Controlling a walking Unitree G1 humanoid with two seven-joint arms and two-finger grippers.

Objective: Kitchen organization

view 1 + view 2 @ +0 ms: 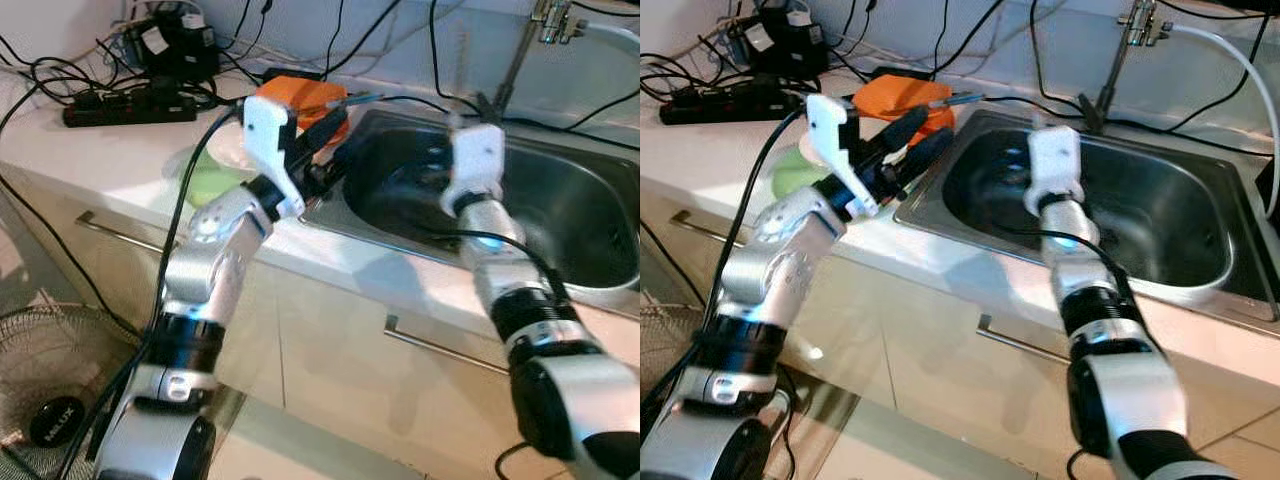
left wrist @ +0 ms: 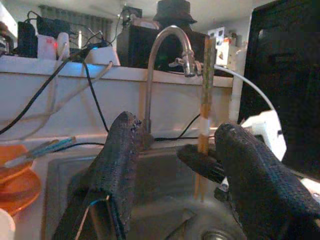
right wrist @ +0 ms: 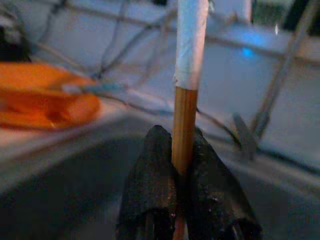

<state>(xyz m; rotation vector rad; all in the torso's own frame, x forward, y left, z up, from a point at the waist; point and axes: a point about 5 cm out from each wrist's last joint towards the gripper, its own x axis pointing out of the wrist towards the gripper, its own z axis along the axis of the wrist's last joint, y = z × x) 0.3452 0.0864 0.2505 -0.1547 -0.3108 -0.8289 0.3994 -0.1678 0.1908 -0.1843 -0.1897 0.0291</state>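
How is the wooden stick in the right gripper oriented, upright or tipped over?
Upright. The wooden stick rises straight from between the right gripper's closed fingers, above the sink; the left wrist view shows it vertical too.

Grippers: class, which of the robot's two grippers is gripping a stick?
The right gripper, over the sink, is shut on the upright wooden stick. The left gripper is open and holds nothing.

A home kitchen: steel sink with tap set in a pale counter over handled cabinets
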